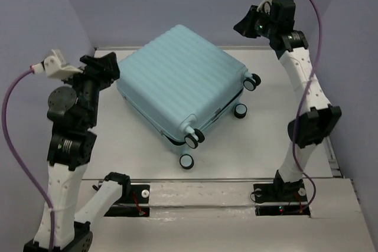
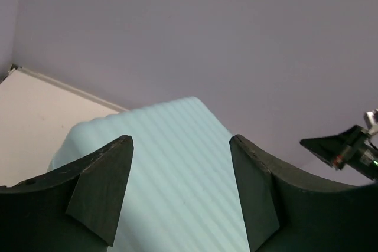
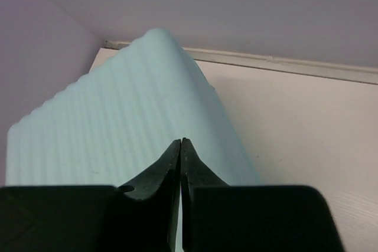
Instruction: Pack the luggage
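Lilac walls enclosed the white table (image 1: 260, 146), where the luggage (image 1: 177, 75) lay flat between both arms. At the left wrist, the left hand (image 2: 181, 143) stood apart over the ribbed shell. At the right wrist, the right hand (image 3: 181, 143) was pressed together, empty, above that shell.

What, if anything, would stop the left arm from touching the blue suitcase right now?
Probably nothing, so likely yes: the left gripper hangs open right beside the suitcase, and nothing shows between its fingers and the ribbed shell.
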Tool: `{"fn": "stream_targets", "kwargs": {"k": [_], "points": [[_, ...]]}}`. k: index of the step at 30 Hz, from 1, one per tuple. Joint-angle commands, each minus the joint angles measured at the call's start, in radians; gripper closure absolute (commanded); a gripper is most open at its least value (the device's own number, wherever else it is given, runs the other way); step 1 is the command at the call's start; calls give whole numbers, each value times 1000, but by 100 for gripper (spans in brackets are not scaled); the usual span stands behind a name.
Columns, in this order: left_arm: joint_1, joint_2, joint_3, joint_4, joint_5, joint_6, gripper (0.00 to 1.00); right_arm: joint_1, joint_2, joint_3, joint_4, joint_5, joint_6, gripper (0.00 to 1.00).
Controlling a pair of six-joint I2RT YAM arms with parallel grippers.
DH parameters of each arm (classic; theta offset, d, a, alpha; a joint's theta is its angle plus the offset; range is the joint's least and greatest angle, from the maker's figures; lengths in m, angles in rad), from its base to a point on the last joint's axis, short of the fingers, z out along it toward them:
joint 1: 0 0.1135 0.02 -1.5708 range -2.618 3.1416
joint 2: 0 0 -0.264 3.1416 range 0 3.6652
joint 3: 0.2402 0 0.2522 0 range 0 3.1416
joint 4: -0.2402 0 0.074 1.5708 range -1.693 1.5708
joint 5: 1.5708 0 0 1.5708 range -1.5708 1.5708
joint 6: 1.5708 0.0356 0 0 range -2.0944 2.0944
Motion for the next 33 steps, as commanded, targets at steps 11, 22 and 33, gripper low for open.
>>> {"fn": "stream_targets", "kwargs": {"k": [11, 22, 33], "points": [[308, 1085, 903, -161, 460, 85, 24, 418, -1020, -1298, 179, 149, -9, 93], [314, 1550, 1110, -170, 686, 152, 21, 429, -842, -1419, 297, 314, 19, 93], [245, 1281, 448, 67, 666, 132, 22, 383, -483, -1152, 482, 324, -15, 93]]}}
